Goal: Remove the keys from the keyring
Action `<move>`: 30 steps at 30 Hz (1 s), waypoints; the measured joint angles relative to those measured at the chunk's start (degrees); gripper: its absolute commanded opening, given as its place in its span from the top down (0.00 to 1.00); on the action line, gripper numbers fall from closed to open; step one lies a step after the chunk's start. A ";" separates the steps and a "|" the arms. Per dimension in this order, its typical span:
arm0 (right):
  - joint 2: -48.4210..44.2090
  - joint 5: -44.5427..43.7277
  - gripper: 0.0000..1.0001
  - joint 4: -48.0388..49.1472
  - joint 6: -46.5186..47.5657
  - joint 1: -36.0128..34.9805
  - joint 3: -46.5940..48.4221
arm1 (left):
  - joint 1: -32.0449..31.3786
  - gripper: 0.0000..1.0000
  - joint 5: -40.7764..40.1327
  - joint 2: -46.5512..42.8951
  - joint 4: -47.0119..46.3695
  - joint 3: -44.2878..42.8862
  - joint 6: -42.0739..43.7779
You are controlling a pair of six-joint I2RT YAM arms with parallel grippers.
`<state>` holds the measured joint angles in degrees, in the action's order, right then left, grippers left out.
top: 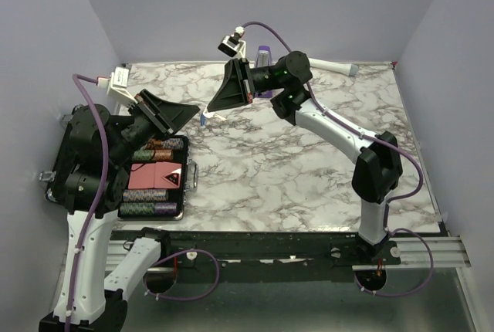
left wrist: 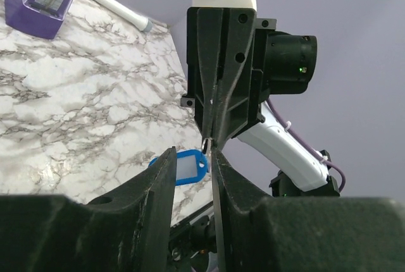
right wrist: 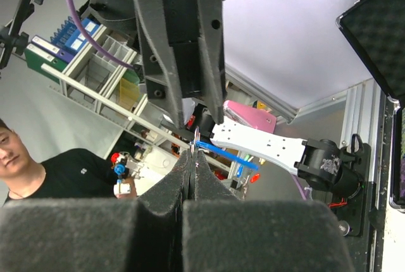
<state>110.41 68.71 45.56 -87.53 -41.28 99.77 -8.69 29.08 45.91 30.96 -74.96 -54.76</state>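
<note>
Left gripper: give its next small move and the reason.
Probably close the left gripper on the blue key tag: its jaws stand apart close to it, while the right gripper, shut, pinches the keyring above the table. Both need a grip before pulling apart.

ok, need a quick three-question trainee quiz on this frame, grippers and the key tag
1. True or false: the right gripper has its jaws wide apart.
2. Where is the blue key tag? A: dropped and lying flat. B: up in the air at the two grippers' tips. C: out of every view.
3. Short answer: which gripper's jaws show a clear gap between them?

Key: 1 false, its jaws are shut. 2 B. 3 the left gripper.
</note>
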 measured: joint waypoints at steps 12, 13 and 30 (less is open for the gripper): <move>0.57 0.48 0.99 0.96 -2.25 -0.02 1.09 | 0.00 0.69 0.02 -1.07 -4.13 3.23 -2.60; 0.61 0.52 0.99 0.98 -2.36 0.00 1.22 | 0.00 0.69 0.04 -1.20 -4.55 3.39 -2.80; 2.54 0.85 0.99 1.55 -3.10 0.00 3.28 | 0.00 0.83 1.57 -1.18 -8.00 5.25 -4.07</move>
<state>112.95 69.56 47.11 -90.63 -41.28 103.04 -8.69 30.65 44.73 22.96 -69.71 -58.83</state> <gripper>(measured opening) 0.009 0.248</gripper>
